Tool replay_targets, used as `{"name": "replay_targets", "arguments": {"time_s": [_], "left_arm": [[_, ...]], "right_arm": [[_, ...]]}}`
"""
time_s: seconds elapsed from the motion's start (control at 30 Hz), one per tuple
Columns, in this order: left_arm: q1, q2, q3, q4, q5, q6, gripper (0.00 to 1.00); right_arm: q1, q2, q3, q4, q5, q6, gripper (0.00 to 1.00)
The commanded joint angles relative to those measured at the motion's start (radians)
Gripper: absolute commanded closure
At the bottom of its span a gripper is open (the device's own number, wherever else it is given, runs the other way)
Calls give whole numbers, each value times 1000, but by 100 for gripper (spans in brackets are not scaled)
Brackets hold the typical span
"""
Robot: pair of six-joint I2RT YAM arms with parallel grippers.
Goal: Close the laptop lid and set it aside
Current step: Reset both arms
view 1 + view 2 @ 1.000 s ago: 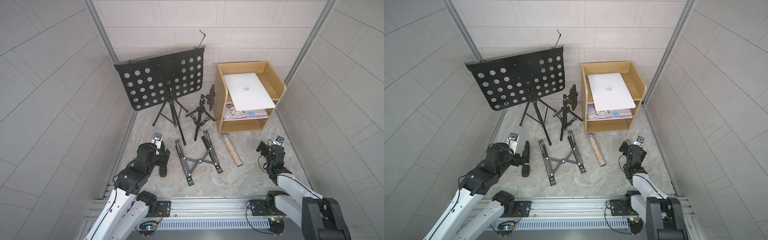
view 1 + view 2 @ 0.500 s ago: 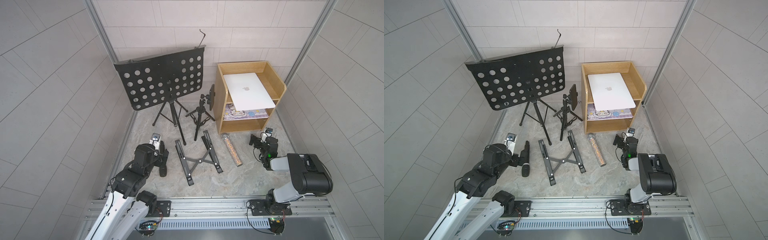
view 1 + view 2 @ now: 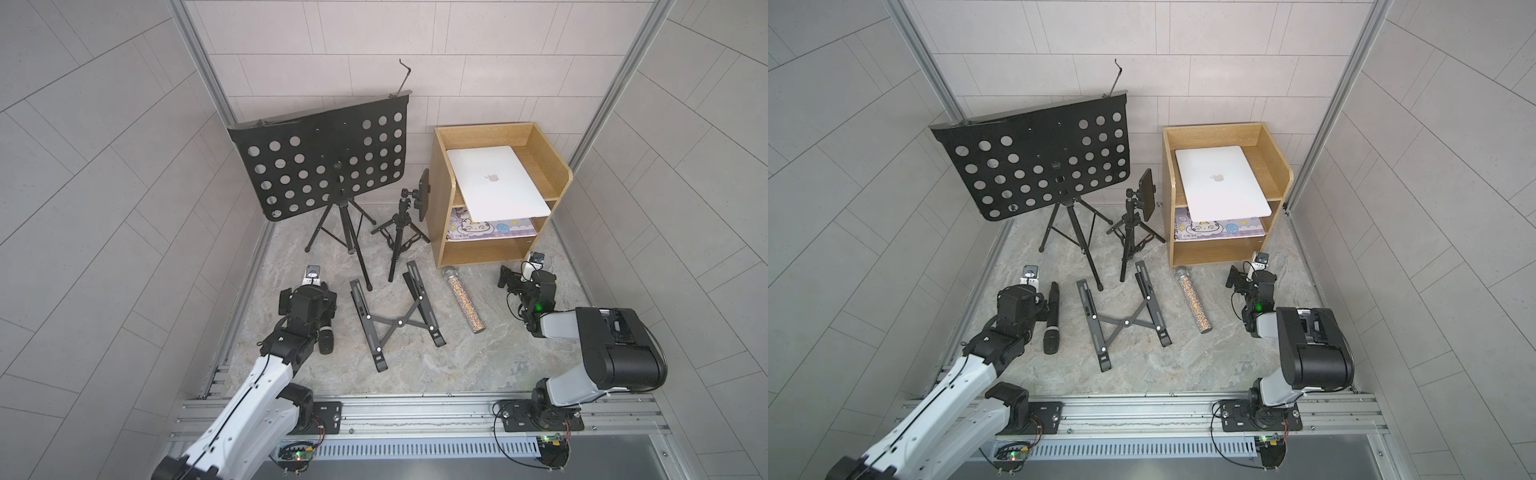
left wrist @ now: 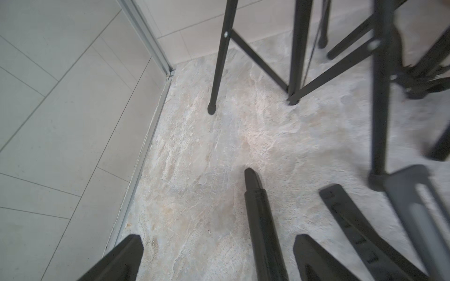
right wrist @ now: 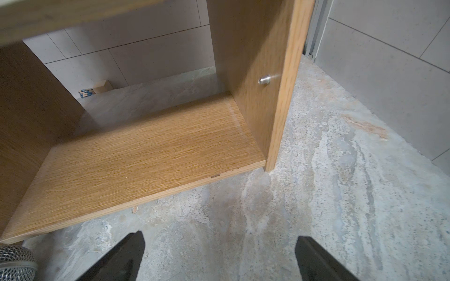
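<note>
a: where's the laptop (image 3: pixel 496 183) in this one?
b: on the top level of the wooden shelf (image 3: pixel 441 199) at the back right of the cell, seen in both top views. it lies flat and slightly askew, its near edge jutting past the shelf's front.
a: and the lid (image 3: pixel 1221 183)?
b: down flat on the base, silver-white side and grey logo facing up.
a: the arms?
b: both are low over the marbled floor (image 3: pixel 415 374), well apart from the laptop. the right gripper (image 5: pixel 220 237) sits just in front of the shelf's right front corner, fingers spread wide, only bare floor between them.
a: and the left?
b: the left gripper (image 4: pixel 218 237) is near the left wall, fingers spread wide too, clamped on nothing. a black mic (image 3: pixel 1051 320) lies on the floor and shows between those fingers in the left wrist view. whether it touches them i cannot tell.
a: what else is there?
b: a glitter mic (image 3: pixel 463 301) lies between the right gripper and an x-frame stand (image 3: pixel 400 322). a perforated music stand (image 3: pixel 332 137) and a small tripod (image 3: pixel 400 232) stand behind. a cartoon-print book (image 3: pixel 490 228) sits on the shelf level under the laptop.
</note>
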Motion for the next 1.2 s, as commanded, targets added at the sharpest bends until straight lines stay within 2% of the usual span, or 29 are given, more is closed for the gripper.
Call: {"name": "replay_targets", "arguments": {"time_s": [0.0, 0.13, 0.23, 0.37, 0.47, 0.6, 0.67, 0.7, 0.77, 0.87, 0.93, 1.17], "left_arm": [[69, 112, -33, 294, -3, -46, 0], [180, 265, -85, 495, 141, -100, 0], [223, 333, -96, 626, 237, -111, 0], [241, 461, -60, 753, 343, -116, 0], [243, 531, 23, 669, 323, -121, 0], [220, 516, 13, 676, 369, -87, 0], [212, 507, -27, 773, 420, -150, 0], [200, 520, -40, 818, 469, -132, 0], [171, 593, -27, 866, 473, -77, 0], [178, 725, -4, 953, 427, -106, 0], [186, 738, -5, 968, 380, -133, 0], [185, 703, -13, 940, 383, -125, 0]], "right_arm": [[-3, -14, 11, -7, -10, -13, 0], [-3, -13, 12, -4, -11, -14, 0], [-2, -13, 11, -6, -10, -14, 0], [-1, -14, 11, -7, -10, -14, 0], [-1, -13, 11, -7, -9, -13, 0], [-1, -13, 11, -7, -9, -14, 0], [-1, -13, 10, -7, -9, -14, 0], [-1, -14, 11, -7, -9, -14, 0], [-1, -14, 11, -8, -9, -14, 0], [-1, -15, 13, -8, -8, -13, 0], [-1, -14, 12, -8, -8, -14, 0], [-1, -15, 14, -10, -9, -13, 0]]}}
